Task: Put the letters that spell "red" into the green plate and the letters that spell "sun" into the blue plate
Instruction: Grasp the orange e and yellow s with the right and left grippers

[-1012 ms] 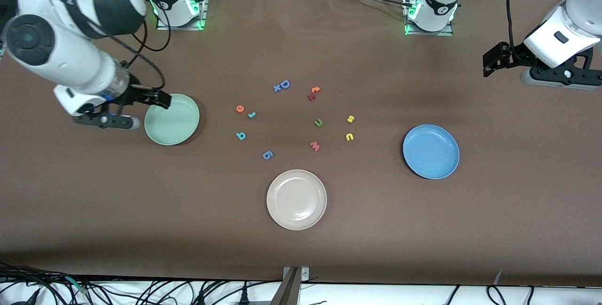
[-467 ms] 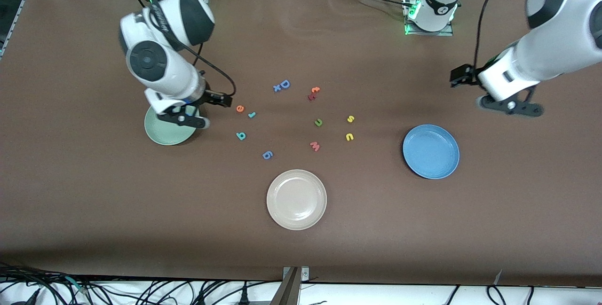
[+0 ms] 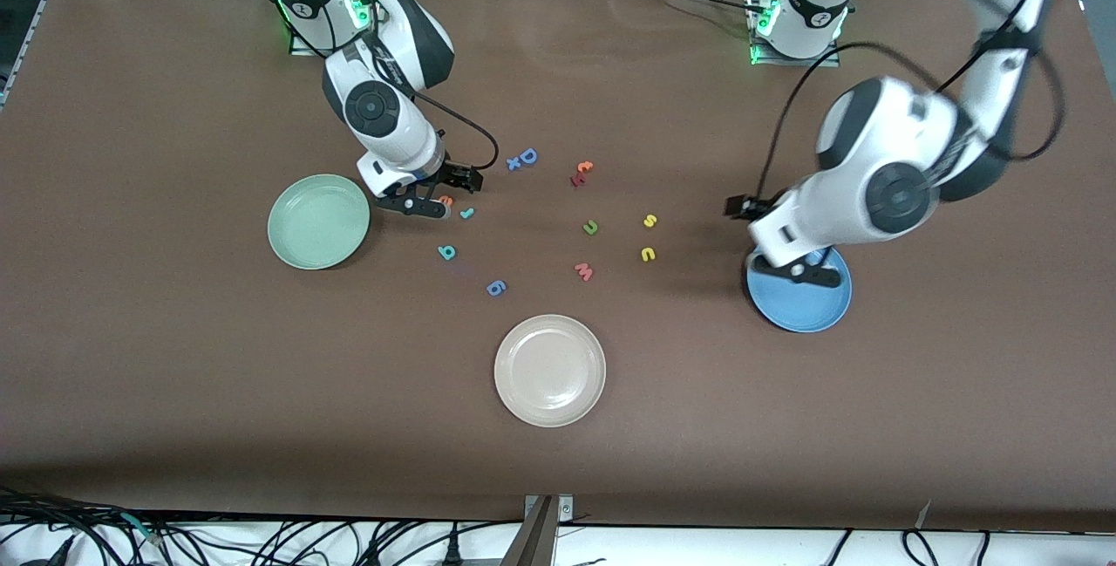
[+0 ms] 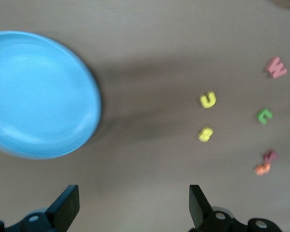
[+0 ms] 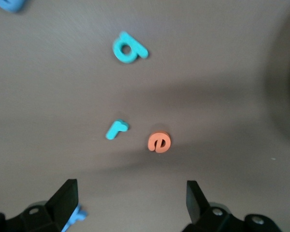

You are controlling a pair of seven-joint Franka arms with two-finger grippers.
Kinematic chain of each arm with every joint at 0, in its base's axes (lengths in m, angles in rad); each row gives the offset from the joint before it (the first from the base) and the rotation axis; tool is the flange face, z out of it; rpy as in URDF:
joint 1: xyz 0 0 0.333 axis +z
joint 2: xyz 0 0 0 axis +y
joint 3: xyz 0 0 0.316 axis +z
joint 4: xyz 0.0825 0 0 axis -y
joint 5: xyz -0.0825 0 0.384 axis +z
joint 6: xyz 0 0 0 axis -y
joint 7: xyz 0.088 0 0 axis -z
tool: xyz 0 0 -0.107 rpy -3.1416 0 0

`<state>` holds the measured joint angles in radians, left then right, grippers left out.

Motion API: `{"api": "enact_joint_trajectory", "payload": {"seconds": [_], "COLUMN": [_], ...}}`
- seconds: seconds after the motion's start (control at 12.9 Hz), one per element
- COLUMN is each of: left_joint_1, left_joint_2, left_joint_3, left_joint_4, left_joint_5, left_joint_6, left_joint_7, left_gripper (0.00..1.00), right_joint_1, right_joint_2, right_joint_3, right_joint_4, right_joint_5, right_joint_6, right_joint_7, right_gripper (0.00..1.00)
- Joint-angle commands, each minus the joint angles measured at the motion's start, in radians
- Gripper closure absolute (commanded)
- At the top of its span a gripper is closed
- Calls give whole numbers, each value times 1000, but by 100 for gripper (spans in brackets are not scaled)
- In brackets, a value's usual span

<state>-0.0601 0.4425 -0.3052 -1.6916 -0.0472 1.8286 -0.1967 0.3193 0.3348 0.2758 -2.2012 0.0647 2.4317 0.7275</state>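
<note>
Both arms have swung inward: right end effector, jaws spread and empty, now hangs over the orange "e" beside the teal "r"; left end effector, likewise spread, is over the blue plate. Descend centred on the "e", avoiding the "r", then carry it to the green plate.

Front view: right gripper covers most of the orange "e", only a sliver shows. Left gripper and its arm hide part of the blue plate rim. Left arm is motion-blurred. Left wrist view: blue plate edge cut off by the frame; red and orange pair too smeared to read (shapes only). Right wrist view: blue piece half hidden by a finger
</note>
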Motion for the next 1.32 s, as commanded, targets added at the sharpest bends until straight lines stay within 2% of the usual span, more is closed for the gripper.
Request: {"api": "enact_joint_trajectory", "payload": {"seconds": [0.0,0.16,0.39,0.47,0.7,0.86,1.01,1.09,1.24], "left_joint_1": [-67,-124,-153,-156,-233,-234,-241,-247,-248], "left_joint_2": [61,68,55,58,87,104,122,125,134], "left_joint_3": [-3,-3,-3,-3,4,3,0,0,0], "left_joint_4": [-20,-84,-258,-284,-290,-292,-290,-290,-290], "left_joint_5": [-23,-13,-11,-11,-2,116,193,199,199], "left_joint_6": [113,210,442,495,544,554,557,564,572], "left_joint_7": [-117,-209,-236,-242,-331,-390,-469,-477,-478], "left_gripper": [0,0,0,0,0,0,0,1,2], "right_joint_1": [-8,-9,-9,-8,-9,-9,-9,-9,-9], "right_joint_2": [30,61,76,84,96,104,121,134,142], "right_joint_3": [3,0,-4,-4,-21,-23,-23,-23,-23], "right_joint_4": [-14,-17,-15,-15,-17,-15,-15,-15,-14], "right_joint_5": [-31,-103,-112,-114,-158,-177,-177,-177,-177], "right_joint_6": [46,75,110,115,116,118,139,165,172], "right_joint_7": [-3,-2,0,0,-2,-2,0,0,3], "right_gripper": [1,1,1,2,8,18,19,24,28]}}
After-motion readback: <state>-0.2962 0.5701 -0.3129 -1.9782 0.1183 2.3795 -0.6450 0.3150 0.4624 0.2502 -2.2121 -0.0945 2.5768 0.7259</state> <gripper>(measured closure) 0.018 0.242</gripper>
